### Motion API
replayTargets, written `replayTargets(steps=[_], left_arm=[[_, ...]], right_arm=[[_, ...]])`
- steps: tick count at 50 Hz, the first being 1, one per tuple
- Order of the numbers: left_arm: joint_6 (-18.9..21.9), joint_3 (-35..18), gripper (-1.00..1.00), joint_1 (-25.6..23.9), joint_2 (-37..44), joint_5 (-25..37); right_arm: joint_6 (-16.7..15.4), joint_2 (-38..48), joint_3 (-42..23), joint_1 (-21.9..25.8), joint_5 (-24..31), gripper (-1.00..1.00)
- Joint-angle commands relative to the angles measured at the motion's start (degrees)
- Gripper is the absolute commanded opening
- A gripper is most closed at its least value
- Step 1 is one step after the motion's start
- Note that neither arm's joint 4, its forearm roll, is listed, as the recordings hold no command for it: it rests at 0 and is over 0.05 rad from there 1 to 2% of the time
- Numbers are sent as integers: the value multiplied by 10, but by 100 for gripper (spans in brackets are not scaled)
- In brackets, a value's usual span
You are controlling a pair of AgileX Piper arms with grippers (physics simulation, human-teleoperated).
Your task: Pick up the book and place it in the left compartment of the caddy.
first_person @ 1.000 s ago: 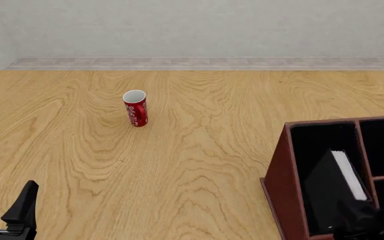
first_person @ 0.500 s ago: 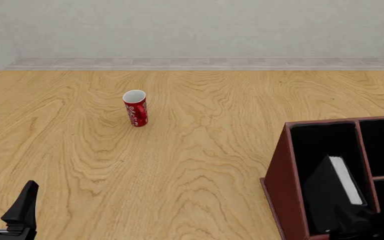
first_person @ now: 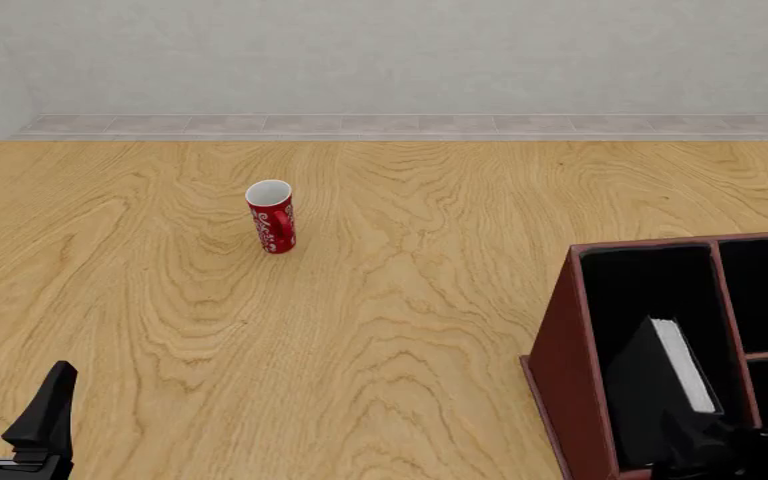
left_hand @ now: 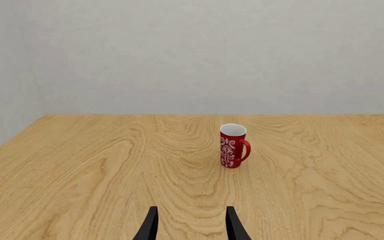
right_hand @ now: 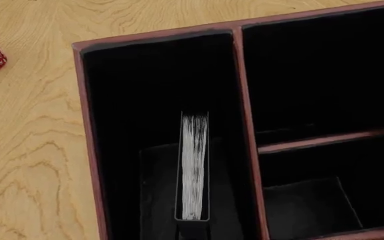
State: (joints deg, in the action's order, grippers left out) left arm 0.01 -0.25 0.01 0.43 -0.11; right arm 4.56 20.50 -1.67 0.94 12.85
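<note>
The dark reddish-brown caddy (first_person: 564, 370) stands at the table's near right. The book (first_person: 684, 365) stands on edge inside the left compartment (first_person: 644, 285), tilted, with its white page edge up. From above, the book (right_hand: 194, 160) sits mid-slot in the left compartment (right_hand: 145, 85), apart from the caddy (right_hand: 85, 125) walls. My right gripper (first_person: 724, 447) is a dark mass at the book's near end and appears shut on it; its black fingers blend with the covers. At the near left my left gripper (first_person: 8, 400) is open and holds nothing, as the left wrist view confirms (left_hand: 192, 227).
A red mug (first_person: 272, 216) with white patterning stands upright on the wooden table, left of centre and far from the caddy; it also shows as the mug (left_hand: 233, 145) ahead of the left gripper. The caddy's smaller right-hand slots (right_hand: 312, 75) hold nothing visible.
The book has sunk deeper into the left compartment, and the right gripper has dropped with it. The left arm and the mug have not moved.
</note>
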Motion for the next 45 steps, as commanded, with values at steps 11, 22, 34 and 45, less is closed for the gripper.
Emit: replayTargets(steps=[11,22,34,45], left_arm=[[0,0,100,0,0,0],[0,0,100,0,0,0],[0,0,100,0,0,0],[0,0,100,0,0,0]], right_arm=[[14,6,6,5,-15,-100],[13,27,4,7,-30,-100],[8,33,-5,9,-30,100],[4,21,-15,6,-12,100]])
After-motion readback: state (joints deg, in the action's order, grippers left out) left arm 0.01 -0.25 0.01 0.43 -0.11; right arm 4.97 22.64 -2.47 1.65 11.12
